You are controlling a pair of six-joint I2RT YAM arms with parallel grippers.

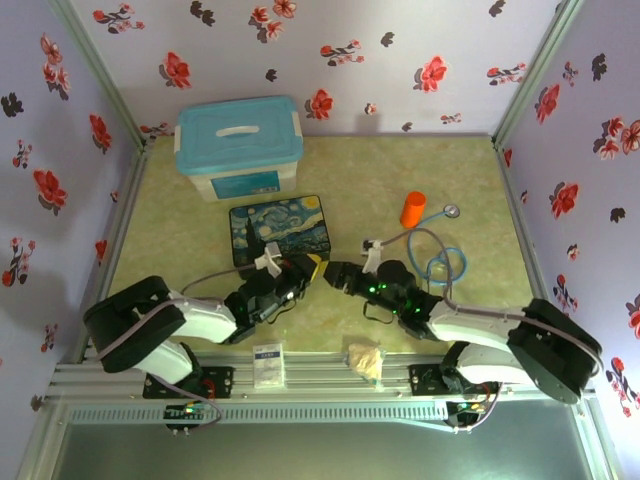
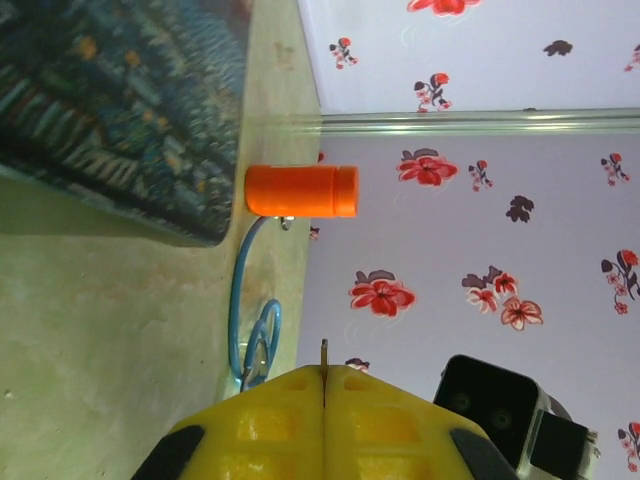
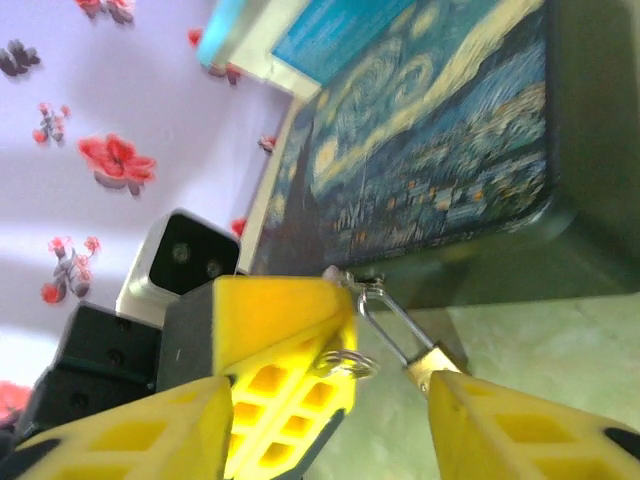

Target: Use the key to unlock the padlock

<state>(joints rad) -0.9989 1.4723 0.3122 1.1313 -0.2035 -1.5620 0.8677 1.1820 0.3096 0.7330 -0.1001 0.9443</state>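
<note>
Contact between the arms shows from above: left gripper [image 1: 308, 266] and right gripper [image 1: 336, 276] meet tip to tip on the near side of the painted box [image 1: 280, 228]. From the left wrist, the left jaws are pressed together, a thin metal sliver [image 2: 324, 352] poking from the seam. From the right wrist, the right jaws stand apart with the padlock [image 3: 432, 366] between them. Its shackle [image 3: 385, 318] runs out of the left fingertips [image 3: 290, 315], apparently pinched there; the key I cannot make out. Light, rigid and slick, it would likely swing from the shackle, so the flat brass sides look the surer hold.

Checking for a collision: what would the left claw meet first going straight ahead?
Probably the padlock just off the left claw, then the open right claw facing it; depth unclear.
</note>
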